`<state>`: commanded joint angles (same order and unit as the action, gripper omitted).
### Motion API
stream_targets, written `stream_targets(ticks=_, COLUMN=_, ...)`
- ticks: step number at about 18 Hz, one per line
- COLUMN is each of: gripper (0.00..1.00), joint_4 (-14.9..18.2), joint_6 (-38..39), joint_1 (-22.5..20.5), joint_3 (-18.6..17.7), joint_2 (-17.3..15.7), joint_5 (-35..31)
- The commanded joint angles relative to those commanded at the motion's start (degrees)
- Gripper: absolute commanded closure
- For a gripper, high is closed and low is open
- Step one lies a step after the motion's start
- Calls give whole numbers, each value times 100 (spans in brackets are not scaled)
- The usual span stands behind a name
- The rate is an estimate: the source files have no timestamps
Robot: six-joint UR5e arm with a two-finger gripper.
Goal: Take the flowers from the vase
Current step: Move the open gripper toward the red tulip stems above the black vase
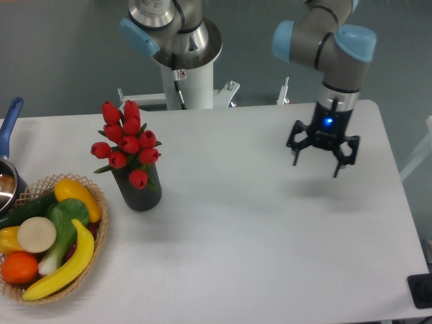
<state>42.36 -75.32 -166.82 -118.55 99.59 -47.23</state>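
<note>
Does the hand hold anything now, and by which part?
Nothing is held. The hand is open above the table, far from the flowers in the vase.

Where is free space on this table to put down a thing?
Bare table lies between the vase and the gripper, and along the front edge. The left side is crowded: basket, pot, flowers.
</note>
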Motion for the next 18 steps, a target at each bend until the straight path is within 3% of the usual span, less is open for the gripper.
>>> stream_targets(ticks=5, gripper=0, joint_4=0, joint_6=-281, joint_1=298, joint_3=-713, joint_2=-528, joint_5=758)
stream_targets(ticks=8, gripper=0, joint_4=0, joint_6=-281, joint_1=448, joint_3=-1213, joint_2=-862, joint_5=1784)
stream_targets(ticks=11, gripper=0, joint_4=0, joint_6=-273, joint_1=545, joint_3=-1399, joint_2=-985, joint_5=2647)
stream_targets(ticks=18, gripper=0, joint_4=9, joint_6=-229, joint_1=1028, joint_3=-1636, joint_2=-1337, joint_5=2868)
